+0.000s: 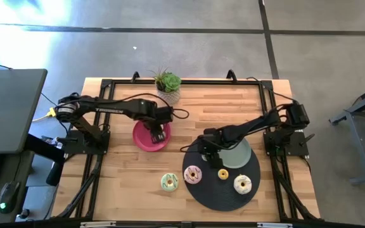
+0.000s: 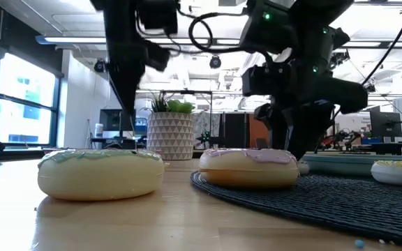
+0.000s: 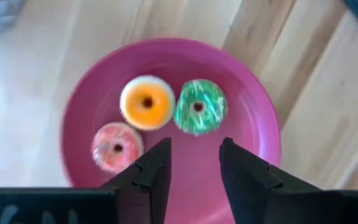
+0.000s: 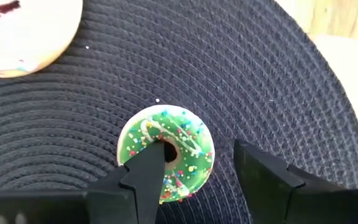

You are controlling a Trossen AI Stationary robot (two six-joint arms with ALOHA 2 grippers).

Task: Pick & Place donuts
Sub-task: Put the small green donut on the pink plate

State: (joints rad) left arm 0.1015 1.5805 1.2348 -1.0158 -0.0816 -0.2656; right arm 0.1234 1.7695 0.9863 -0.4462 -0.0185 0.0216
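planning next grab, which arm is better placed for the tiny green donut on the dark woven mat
Right. The right gripper hangs open directly over the tiny green donut on the dark woven mat; the left gripper is over the magenta plate.

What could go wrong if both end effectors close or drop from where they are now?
1. The right end effector, open, has one finger over the sprinkled green donut's hole and the other past its rim. Closing may pinch one side and flip it on the woven mat.
2. The left end effector, open, hangs above the magenta plate, where the orange donut and a second green donut nearly touch. Descending may knock a neighbour.
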